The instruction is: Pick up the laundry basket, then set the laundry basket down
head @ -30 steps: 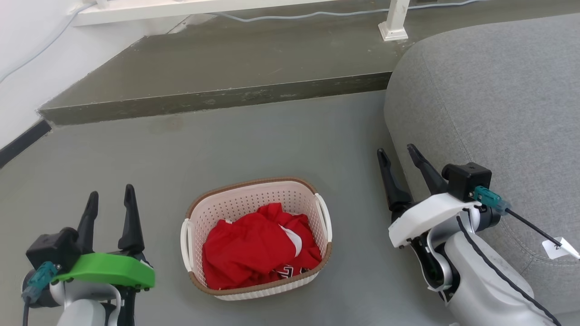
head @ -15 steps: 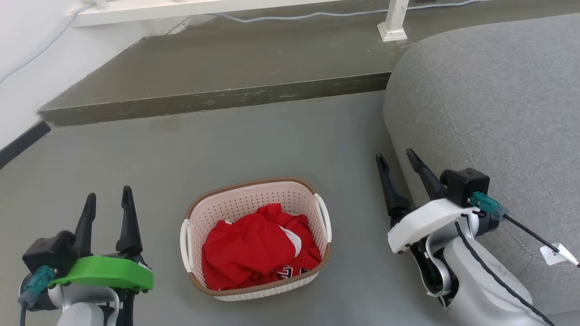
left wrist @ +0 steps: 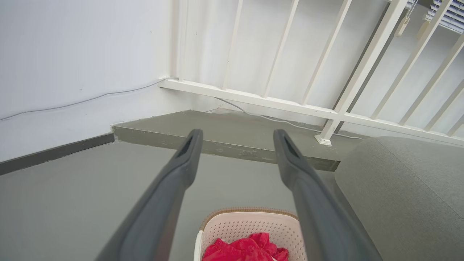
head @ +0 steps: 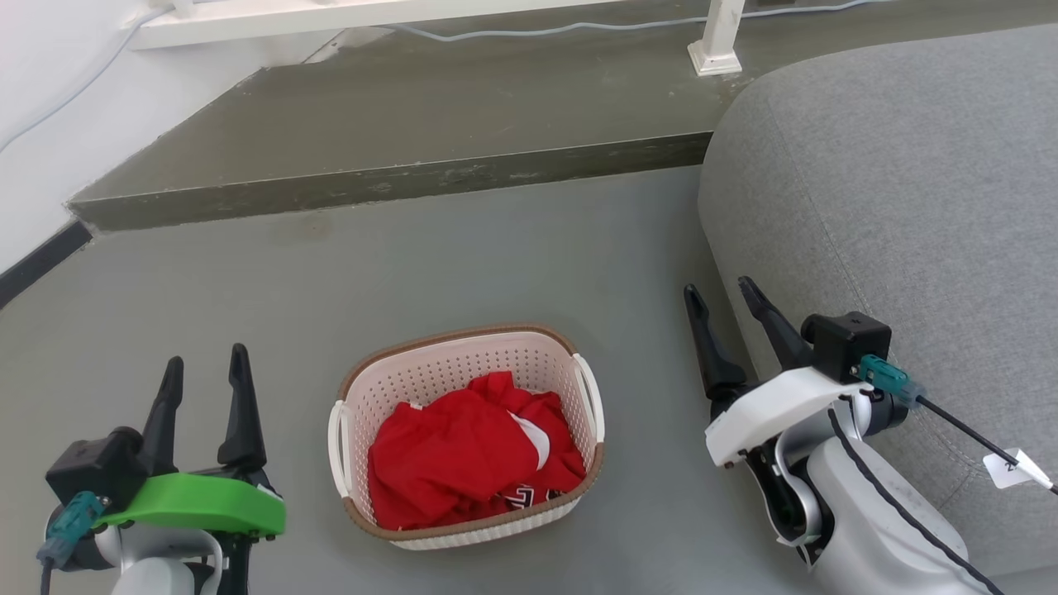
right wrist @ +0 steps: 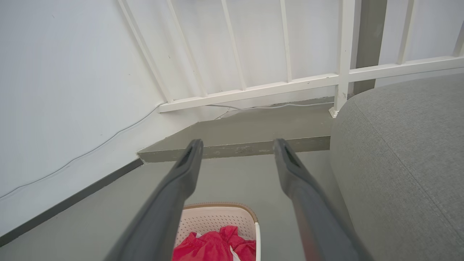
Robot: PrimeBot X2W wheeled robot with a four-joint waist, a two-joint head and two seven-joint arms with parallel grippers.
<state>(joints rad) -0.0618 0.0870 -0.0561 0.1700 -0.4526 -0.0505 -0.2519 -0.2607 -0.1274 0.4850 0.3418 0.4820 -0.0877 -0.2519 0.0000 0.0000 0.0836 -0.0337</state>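
Observation:
The laundry basket (head: 463, 351), cream-white with a brown rim and white side handles, sits on the grey floor with a red garment (head: 467, 450) inside. My left gripper (head: 207, 372) is open, to the basket's left and clear of it. On the other side, close to the sofa, my right gripper (head: 721, 296) is open and empty too. The left wrist view shows the basket (left wrist: 250, 221) low between the open fingers (left wrist: 177, 174). In the right wrist view the basket (right wrist: 217, 219) lies at the bottom partly behind the left finger (right wrist: 181, 177).
A grey sofa (head: 901, 190) fills the right side, right beside my right arm. A raised dark step (head: 397, 178) crosses the back, with a white railing (left wrist: 282, 101) and a cable along the white wall.
My left gripper shifted slightly and came back a touch to the right. My right gripper sank a little lower. The basket has not moved.

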